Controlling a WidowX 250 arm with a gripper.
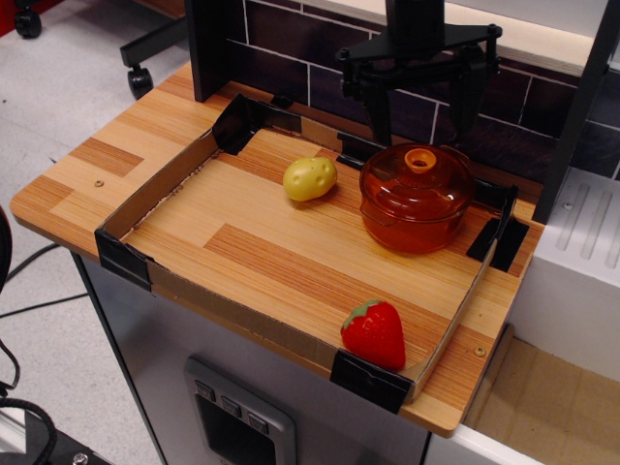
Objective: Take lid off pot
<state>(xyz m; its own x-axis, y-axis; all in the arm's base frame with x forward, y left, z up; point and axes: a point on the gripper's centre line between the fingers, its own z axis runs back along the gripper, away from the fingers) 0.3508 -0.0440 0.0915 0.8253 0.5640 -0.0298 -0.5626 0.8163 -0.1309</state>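
The orange translucent pot stands at the back right of the cardboard-walled board. The domed orange lid sits on it, with its lighter ring knob at the centre. My black gripper hangs just above and behind the lid, open wide. One finger is to the left of the knob and the other to the right. The fingers do not touch the lid.
A yellow potato lies just left of the pot. A red strawberry lies at the front right corner. A low cardboard wall rims the wooden board. A dark brick wall stands behind.
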